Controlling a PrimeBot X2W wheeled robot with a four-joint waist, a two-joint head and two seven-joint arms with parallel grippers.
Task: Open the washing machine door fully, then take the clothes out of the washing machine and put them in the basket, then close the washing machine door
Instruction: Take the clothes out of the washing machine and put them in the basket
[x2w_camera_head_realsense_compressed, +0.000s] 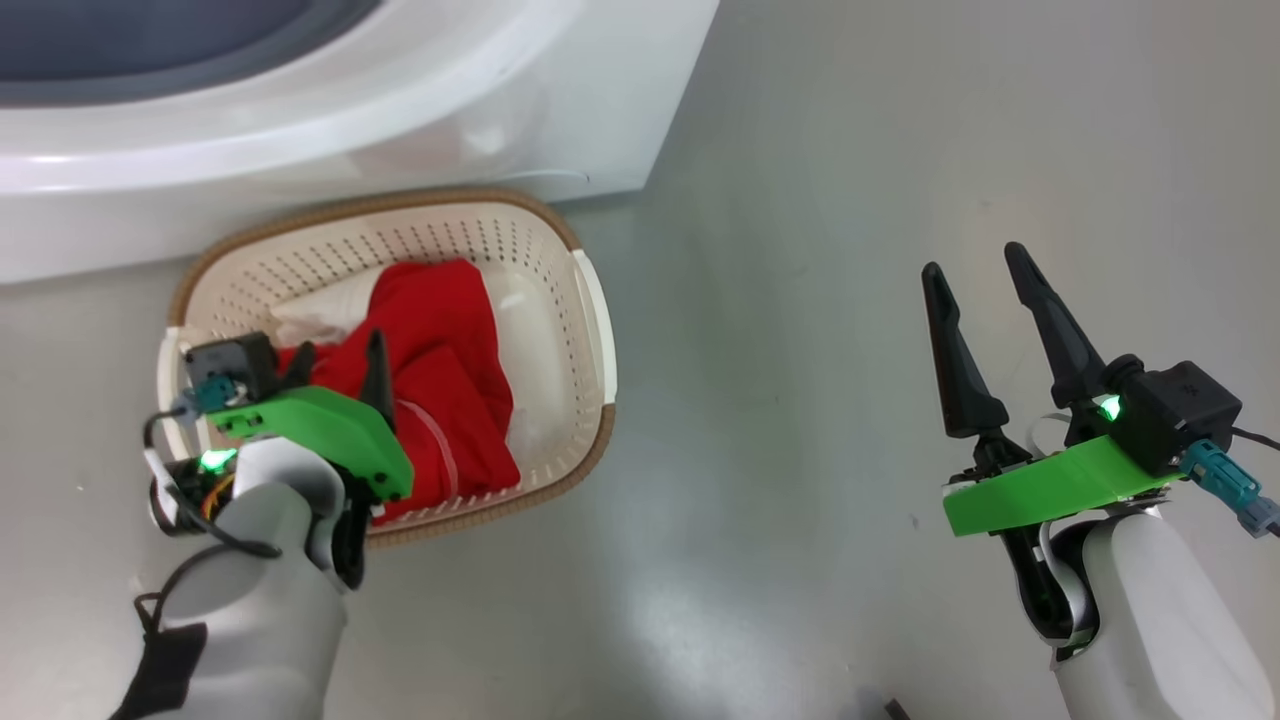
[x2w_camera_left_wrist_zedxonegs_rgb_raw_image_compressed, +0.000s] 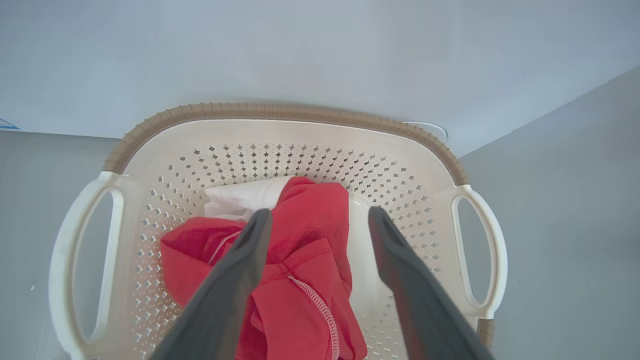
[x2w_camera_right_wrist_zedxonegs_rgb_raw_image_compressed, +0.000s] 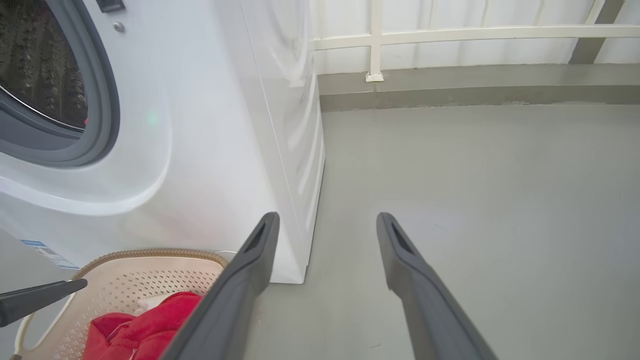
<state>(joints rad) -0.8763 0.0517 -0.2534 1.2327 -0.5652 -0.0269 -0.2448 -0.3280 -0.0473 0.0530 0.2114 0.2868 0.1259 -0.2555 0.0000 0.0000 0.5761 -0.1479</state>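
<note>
We see the clothes (x2w_camera_head_realsense_compressed: 440, 370), a bright red bundle with a white part showing at its far side, lying loose inside the basket (x2w_camera_head_realsense_compressed: 550, 290). The cream basket, perforated, with a brown woven-look rim and white side handles, stands upright just in front of the white washing machine (x2w_camera_right_wrist_zedxonegs_rgb_raw_image_compressed: 225, 125). The machine's steel drum (x2w_camera_right_wrist_zedxonegs_rgb_raw_image_compressed: 40, 65) shows uncovered within its grey gasket (x2w_camera_right_wrist_zedxonegs_rgb_raw_image_compressed: 105, 100).

The left gripper (x2w_camera_head_realsense_compressed: 338, 368) points down off a bent pale forearm (x2w_camera_head_realsense_compressed: 260, 590), its two dark fingers (x2w_camera_left_wrist_zedxonegs_rgb_raw_image_compressed: 240, 272) spread wide. The right gripper (x2w_camera_head_realsense_compressed: 974, 262) points forward, fingers spread just as wide.
</note>
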